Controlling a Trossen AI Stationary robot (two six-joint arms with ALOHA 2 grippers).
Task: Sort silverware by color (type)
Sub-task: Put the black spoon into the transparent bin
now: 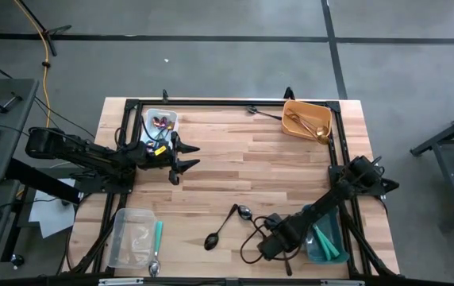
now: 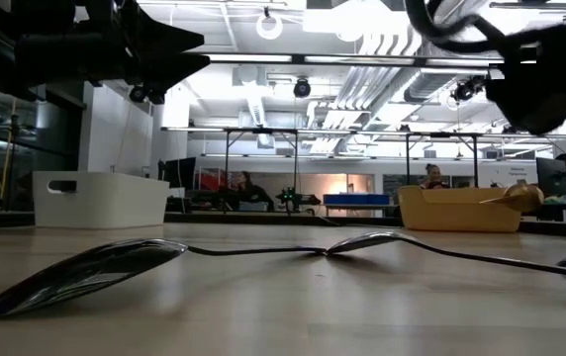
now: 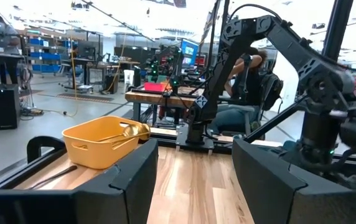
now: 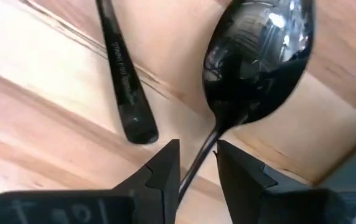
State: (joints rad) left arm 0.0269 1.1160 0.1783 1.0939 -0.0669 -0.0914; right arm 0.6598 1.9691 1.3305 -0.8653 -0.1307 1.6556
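- Silverware left loose: two black spoons [image 1: 225, 226] near the table's front edge, long axes running diagonally, bowls at opposite ends.
- Right gripper [image 4: 196, 163] sits low over a third black spoon [image 4: 259, 62]; its thin neck passes between the narrowed fingers, bowl pointing away from the wrist. Contact uncertain.
- Left gripper [image 1: 186, 156] hangs partly open, holding nothing, beside the white bin [image 1: 161, 127], well apart.
- Second handle [image 4: 123, 81] carries stamped lettering, unreadable.

Two black spoons lie end to end on the wooden surface [image 2: 283, 316], the nearer black spoon [image 2: 85, 275] bowl-forward and the farther black spoon [image 2: 382, 242] behind it, flanked by a white bin [image 2: 100, 200] and a yellow bin [image 2: 458, 210] holding gold utensils [image 2: 516, 196].
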